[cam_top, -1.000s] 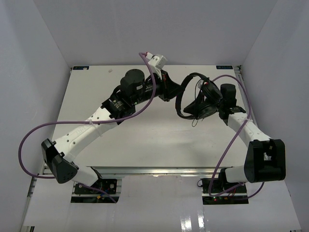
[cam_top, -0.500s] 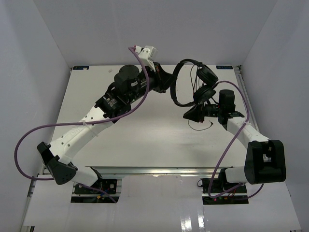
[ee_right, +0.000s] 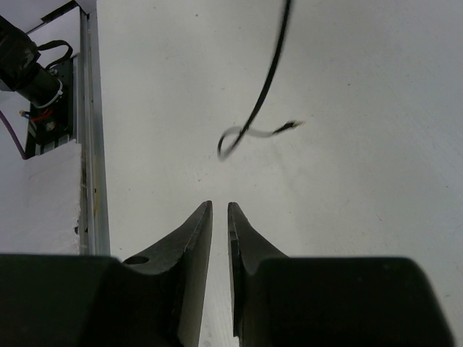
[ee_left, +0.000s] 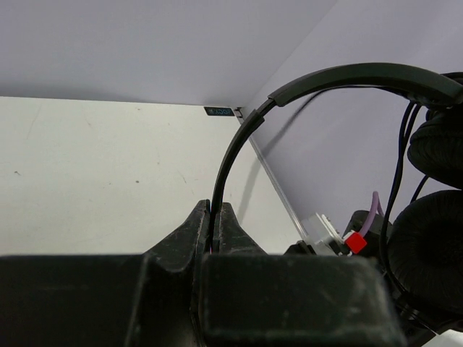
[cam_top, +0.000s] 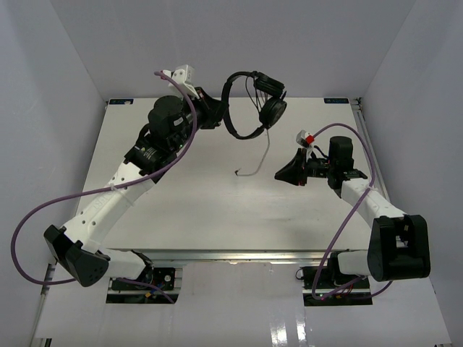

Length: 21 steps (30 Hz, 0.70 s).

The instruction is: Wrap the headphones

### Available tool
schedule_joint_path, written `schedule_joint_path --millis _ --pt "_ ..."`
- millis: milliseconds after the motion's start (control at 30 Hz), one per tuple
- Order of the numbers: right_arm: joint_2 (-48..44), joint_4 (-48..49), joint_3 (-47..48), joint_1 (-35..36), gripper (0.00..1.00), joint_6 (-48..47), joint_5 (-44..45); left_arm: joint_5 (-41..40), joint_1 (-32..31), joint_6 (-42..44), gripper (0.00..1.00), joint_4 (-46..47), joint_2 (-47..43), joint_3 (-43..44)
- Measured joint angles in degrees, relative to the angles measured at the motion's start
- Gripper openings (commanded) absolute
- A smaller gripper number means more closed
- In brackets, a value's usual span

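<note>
My left gripper (cam_top: 215, 116) is shut on the thin headband of the black headphones (cam_top: 249, 101) and holds them high above the back of the table. In the left wrist view the headband (ee_left: 325, 76) rises out of the closed gripper (ee_left: 215, 210), and the earcups (ee_left: 434, 260) hang at the right. The cable (cam_top: 265, 144) hangs from the earcups, with its end (cam_top: 242, 172) down by the table. My right gripper (cam_top: 278, 175) is low over the table, right of the cable end. Its jaws stand a narrow gap apart with nothing between them (ee_right: 217, 206). The cable end (ee_right: 253, 123) curls just ahead of them.
White walls close in the table at the back and both sides. A metal rail (ee_right: 90, 144) runs along the table edge at the left of the right wrist view. Purple robot cables (cam_top: 184, 137) loop along both arms.
</note>
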Motion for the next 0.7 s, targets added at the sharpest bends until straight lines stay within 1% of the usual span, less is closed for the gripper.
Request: schedule_joint_path --millis 167,233,267,300,333,433,567,667,700 --pt "0.0 0.0 0.0 0.0 0.17 -0.1 -0.6 -0.4 1.1 -0.6 0.0 0.1 0.0 0.0" --pt "0.0 0.0 -0.1 0.0 0.19 -0.1 -1.0 -0.6 1.4 -0.7 0.0 0.0 0.0 0.0" --pt "0.0 0.0 -0.2 0.0 0.22 -0.1 -1.3 -0.7 1.6 -0.8 0.0 0.0 0.0 0.0" --pt "0.0 0.0 -0.3 0.0 0.33 -0.2 -1.4 -0.7 1.7 -0.8 0.0 0.0 0.0 0.0" --pt "0.0 0.0 -0.4 0.0 0.5 -0.2 -1.5 -0.7 1.9 -0.9 0.0 -0.1 0.0 0.1" --pt "0.0 0.0 -0.5 0.0 0.73 -0.2 -1.3 -0.6 2.1 -0.8 0.0 -0.7 0.0 0.6" --pt "0.0 0.7 -0.6 0.0 0.96 0.1 0.0 -0.5 2.2 -0.6 0.0 -1.2 0.0 1.5" --pt "-0.2 6.6 -1.4 0.0 0.9 2.4 3.3 -0.1 2.2 -0.6 0.0 -2.1 0.0 2.4" --pt "-0.3 9.7 -1.9 0.0 0.9 3.6 4.8 0.1 2.2 -0.6 0.0 -2.4 0.0 2.7"
